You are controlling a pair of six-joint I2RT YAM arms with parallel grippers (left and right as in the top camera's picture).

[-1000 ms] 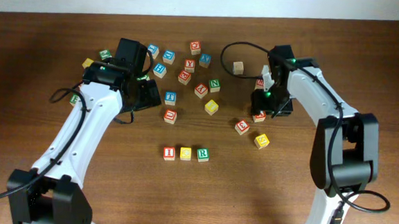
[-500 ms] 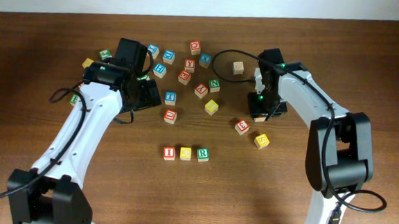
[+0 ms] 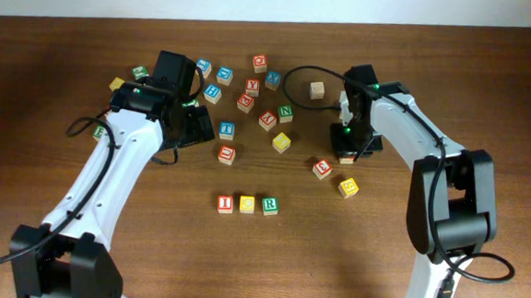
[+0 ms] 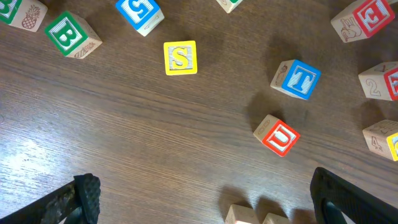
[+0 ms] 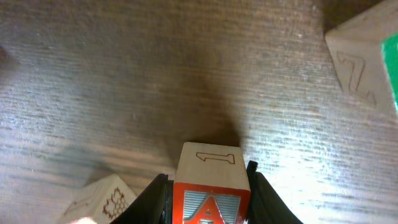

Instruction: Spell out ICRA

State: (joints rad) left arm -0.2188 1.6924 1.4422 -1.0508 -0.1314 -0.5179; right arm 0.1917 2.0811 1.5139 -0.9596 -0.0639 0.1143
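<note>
Grip is being taken on ICRA's last letter, the red-printed wooden A cube point(image 5: 210, 163), by the just-arrived right pincer point(image 5: 207, 190). The left pincer point(image 4: 202, 180) is being kept wide.

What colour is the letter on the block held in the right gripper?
Red. The block shows its A best in the right wrist view.

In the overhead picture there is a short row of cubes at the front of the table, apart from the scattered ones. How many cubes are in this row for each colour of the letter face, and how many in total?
Red: 1, the I cube
Yellow: 1, the C cube
Green: 1, the R cube
Total: 3
</note>
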